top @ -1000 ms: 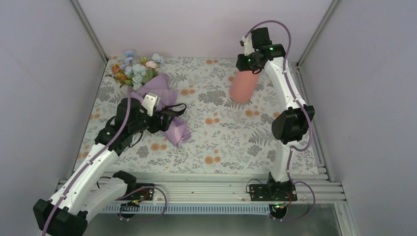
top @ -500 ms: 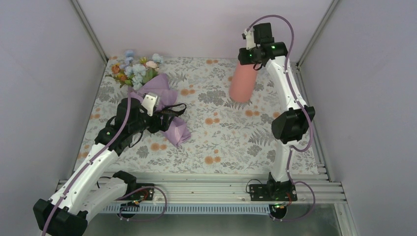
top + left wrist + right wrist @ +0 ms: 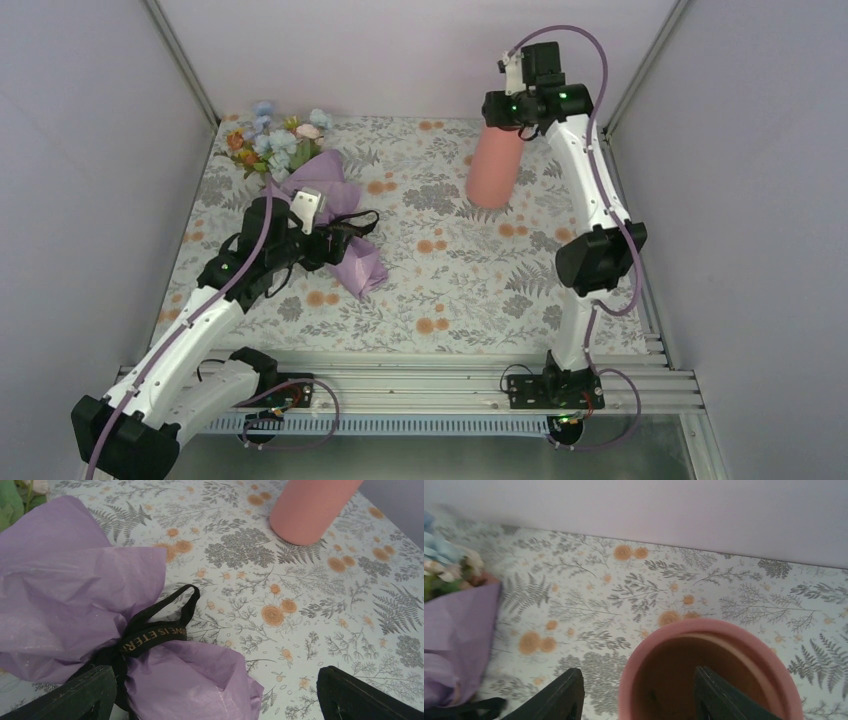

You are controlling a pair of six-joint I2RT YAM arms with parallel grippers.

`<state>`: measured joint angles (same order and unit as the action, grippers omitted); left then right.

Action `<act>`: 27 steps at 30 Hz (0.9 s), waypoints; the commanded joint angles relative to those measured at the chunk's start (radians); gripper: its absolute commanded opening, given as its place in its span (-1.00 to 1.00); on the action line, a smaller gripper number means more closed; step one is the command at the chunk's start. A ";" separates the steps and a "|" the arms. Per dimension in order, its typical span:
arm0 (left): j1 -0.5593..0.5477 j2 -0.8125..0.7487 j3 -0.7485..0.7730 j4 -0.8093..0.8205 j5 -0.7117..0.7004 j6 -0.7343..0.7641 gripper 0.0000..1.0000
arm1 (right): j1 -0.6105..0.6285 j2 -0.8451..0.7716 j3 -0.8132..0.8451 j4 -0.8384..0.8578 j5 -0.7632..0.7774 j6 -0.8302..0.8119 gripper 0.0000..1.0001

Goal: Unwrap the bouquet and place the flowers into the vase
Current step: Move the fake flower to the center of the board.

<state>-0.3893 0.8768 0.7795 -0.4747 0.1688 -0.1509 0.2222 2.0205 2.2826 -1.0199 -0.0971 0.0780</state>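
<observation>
We show the left gripper (image 3: 220, 692) spread wide over the bouquet (image 3: 330, 215) near the far-left corner of the counter (image 3: 450, 280), and the right gripper (image 3: 639, 695) parted astride the rim of the upright vase (image 3: 494, 170) by the far edge, where a catching finger could topple it.

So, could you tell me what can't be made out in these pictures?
Flower stems: mostly hidden inside the lilac wrapping paper, every view.
Black ribbon lettering: left wrist view, partly folded out of sight.
Vase bottom: right wrist view, cut off by the lower edge.
Flowers: right wrist view, blurred at the left edge.
</observation>
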 commanded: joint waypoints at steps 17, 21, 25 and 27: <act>0.020 0.227 -0.042 0.083 0.014 -0.343 0.72 | 0.121 -0.626 -0.670 0.312 -0.214 0.179 0.15; 0.021 0.287 -0.066 0.172 0.074 -0.356 0.61 | 0.174 -0.715 -0.844 0.407 -0.237 0.231 0.13; 0.019 0.341 -0.086 0.220 0.108 -0.360 0.60 | 0.214 -0.755 -0.958 0.459 -0.241 0.249 0.13; 0.015 0.364 -0.093 0.237 0.138 -0.356 0.60 | 0.230 -0.769 -1.007 0.482 -0.241 0.258 0.13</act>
<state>-0.3695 1.2076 0.7036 -0.3222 0.2382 -0.4908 0.4168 1.2900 1.3468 -0.6449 -0.3183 0.2970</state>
